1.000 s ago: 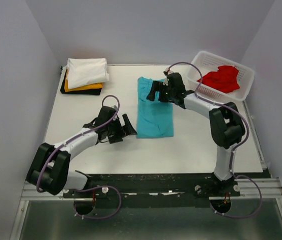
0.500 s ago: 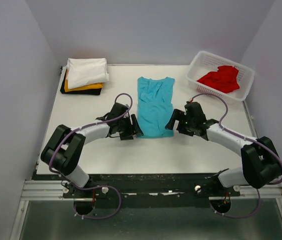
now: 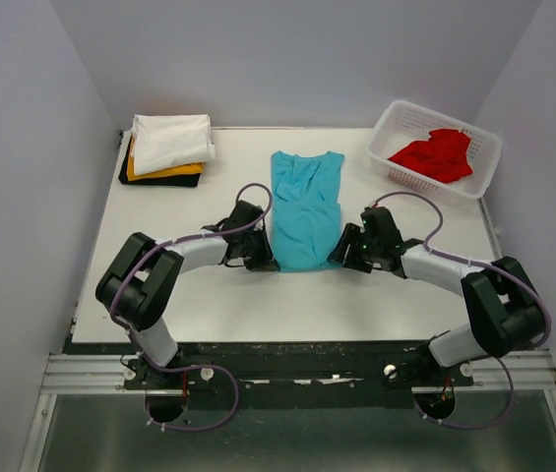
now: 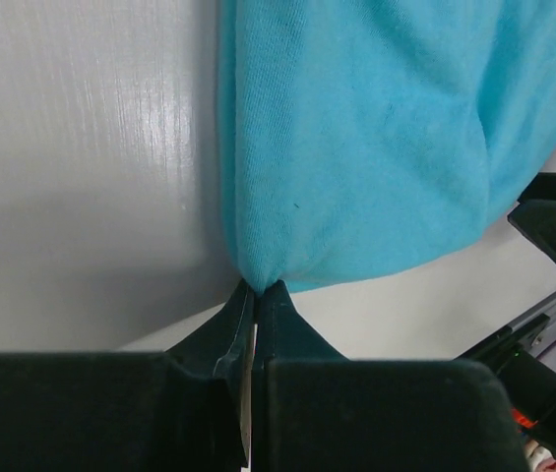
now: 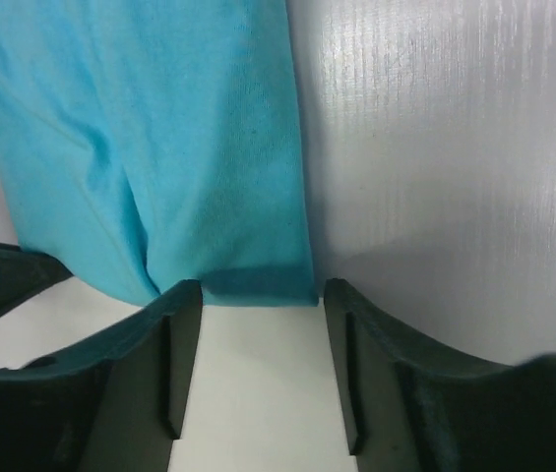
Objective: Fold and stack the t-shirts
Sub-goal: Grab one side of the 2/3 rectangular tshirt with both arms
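**A:** Where does the teal t-shirt lie at this moment?

**B:** It lies flat in the middle of the bench, folded into a long narrow strip. The neck end is on the far side and the other end is toward the arms.

**A:** And the left tool, what does it have?

**B:** Its two fingers are pressed together, with only a thin slit between them. The near left corner of the teal cloth is pinched at the very tips (the wrist view shows this clearly).

**A:** Is the right tool the same?

**B:** No. Its fingers stand wide apart and grip nothing. The near right corner of the shirt, with its hem, sits between them, low on the bench.

**A:** Where are the other shirts?

**B:** At the far left corner there is a folded pile: the white t-shirt on top, the yellow-orange t-shirt under it, and the black t-shirt at the bottom. The red t-shirt lies crumpled inside the white lattice basket at the far right, well apart from the teal one.
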You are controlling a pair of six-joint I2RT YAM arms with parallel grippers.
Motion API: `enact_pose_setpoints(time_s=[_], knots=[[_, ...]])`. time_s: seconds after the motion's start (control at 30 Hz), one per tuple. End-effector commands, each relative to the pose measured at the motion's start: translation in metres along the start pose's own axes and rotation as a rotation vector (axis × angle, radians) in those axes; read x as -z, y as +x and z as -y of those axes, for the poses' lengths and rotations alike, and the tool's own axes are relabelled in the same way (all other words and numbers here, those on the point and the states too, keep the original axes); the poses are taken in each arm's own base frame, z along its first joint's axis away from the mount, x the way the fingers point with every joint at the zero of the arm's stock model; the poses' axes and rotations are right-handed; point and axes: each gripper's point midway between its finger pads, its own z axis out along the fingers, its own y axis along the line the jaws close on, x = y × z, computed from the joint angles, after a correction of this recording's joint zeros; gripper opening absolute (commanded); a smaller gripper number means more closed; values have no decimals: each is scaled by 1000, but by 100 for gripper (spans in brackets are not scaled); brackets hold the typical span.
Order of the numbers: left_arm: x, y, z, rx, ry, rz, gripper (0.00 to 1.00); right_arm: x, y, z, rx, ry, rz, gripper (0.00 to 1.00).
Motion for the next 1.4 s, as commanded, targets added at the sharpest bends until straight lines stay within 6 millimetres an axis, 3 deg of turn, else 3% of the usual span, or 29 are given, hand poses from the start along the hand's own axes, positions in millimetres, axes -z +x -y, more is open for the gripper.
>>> enact_pose_setpoints(time_s=[0.0,0.13,0.2,0.23,0.33,0.43,0.63,0.87,1.07,1.13,1.2,1.37], knots=[[-4,-5,-15,-1,-86,23,0,-9,16,13,-15,32,-53,54],[-2,-7,-11,-1,-66,44,0,-5,23,13,-14,11,-75,26],[0,-7,-8,-3,-55,44,0,-3,27,15,-10,11,-86,4],[1,-8,-10,-1,-62,52,0,-2,28,19,-9,32,-84,1],[9,-6,-20,-6,-100,87,0,5,31,38,18,126,-87,1],[22,-4,-34,-12,-158,119,0,14,33,45,47,158,-92,1],[32,21,-31,-22,-84,87,0,33,45,35,90,86,-150,1],[57,48,-26,-67,-87,101,0,65,79,21,110,-42,-280,1],[72,97,-33,-50,-78,46,0,96,116,12,100,-161,-386,1],[81,111,-31,-46,-59,45,0,110,124,-9,112,-260,-410,1],[90,117,-20,-64,-6,60,0,124,120,-24,132,-317,-390,1],[114,102,22,-166,150,146,0,141,73,-32,198,-247,-186,1]])
